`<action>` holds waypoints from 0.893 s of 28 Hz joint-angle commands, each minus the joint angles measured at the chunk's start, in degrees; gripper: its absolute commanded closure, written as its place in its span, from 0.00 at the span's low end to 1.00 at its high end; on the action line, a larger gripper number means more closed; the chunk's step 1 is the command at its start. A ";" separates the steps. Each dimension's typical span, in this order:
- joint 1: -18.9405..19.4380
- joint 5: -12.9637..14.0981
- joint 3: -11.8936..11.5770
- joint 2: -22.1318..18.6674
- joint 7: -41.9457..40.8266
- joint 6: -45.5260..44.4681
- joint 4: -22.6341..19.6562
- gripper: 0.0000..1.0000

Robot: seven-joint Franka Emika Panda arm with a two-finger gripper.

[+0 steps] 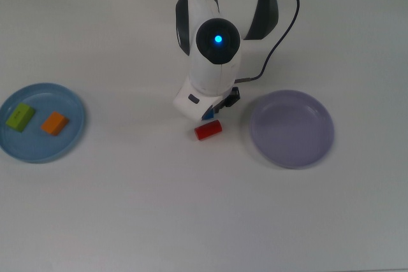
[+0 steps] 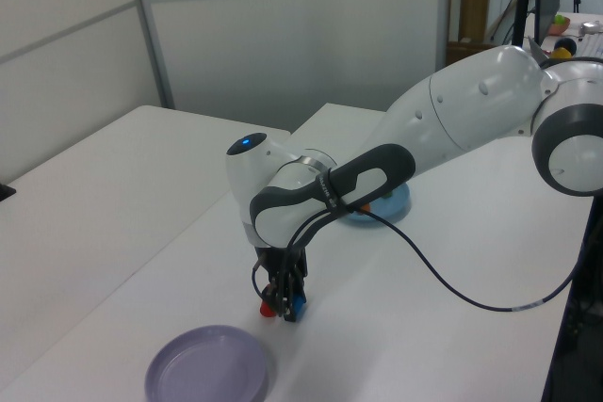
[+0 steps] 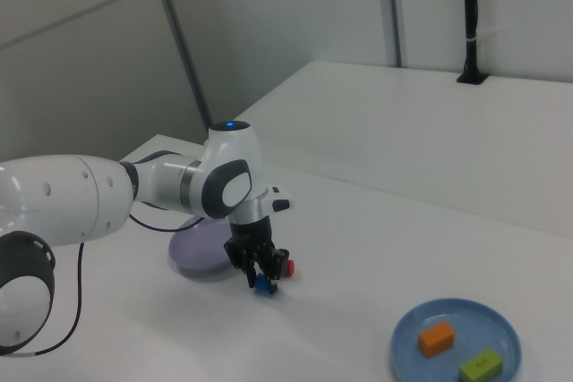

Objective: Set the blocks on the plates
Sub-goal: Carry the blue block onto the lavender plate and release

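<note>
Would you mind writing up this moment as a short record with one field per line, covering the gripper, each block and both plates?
gripper: lowered around the blue cube, fingers on either side of it
blue cube: on the table, mostly hidden under the arm in the top view
red cylinder: lying on the table beside the blue cube, on no plate
lime-green block: on the light blue plate
orange block: on the light blue plate
light blue plate: holds two blocks
lavender plate: holds nothing
</note>
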 commanded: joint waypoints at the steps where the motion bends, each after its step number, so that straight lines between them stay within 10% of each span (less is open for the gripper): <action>1: 0.68 -0.06 -0.96 -0.74 -0.86 1.07 -0.45 0.95; 11: 1.12 0.82 -0.79 -4.96 3.26 -2.36 2.01 0.89; 25: 11.05 0.12 0.71 -0.30 11.70 8.72 3.59 0.69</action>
